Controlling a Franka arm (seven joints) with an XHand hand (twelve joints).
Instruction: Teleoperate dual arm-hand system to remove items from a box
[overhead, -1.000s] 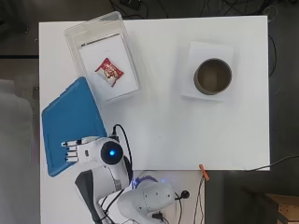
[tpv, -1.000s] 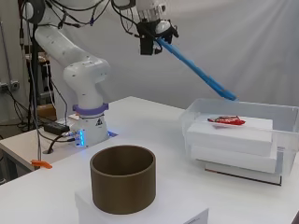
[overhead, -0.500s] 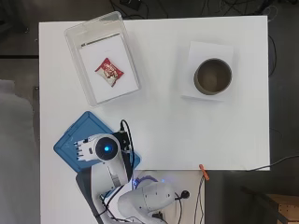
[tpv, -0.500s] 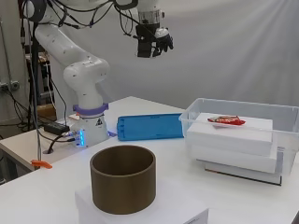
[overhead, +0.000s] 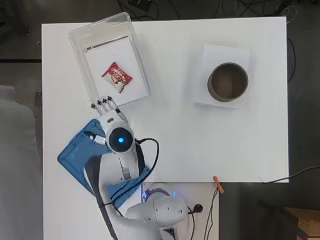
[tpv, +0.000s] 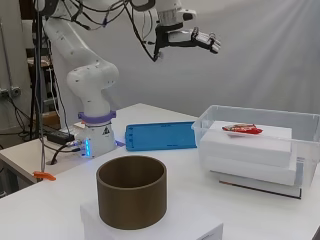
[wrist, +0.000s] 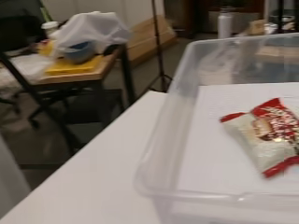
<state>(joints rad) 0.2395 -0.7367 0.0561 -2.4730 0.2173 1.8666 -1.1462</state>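
Fingers (tpv: 209, 41) straight, hand (tpv: 192, 38) level, high beside the clear box (tpv: 260, 131).

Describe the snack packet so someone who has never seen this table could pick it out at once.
Find the clear plastic box at the far left corner of the white table, seen from the arm's base. Inside it lies a stack of white blocks, and the snack packet rests on top. It is the only red and white wrapper, and the only small, coloured thing in the box.
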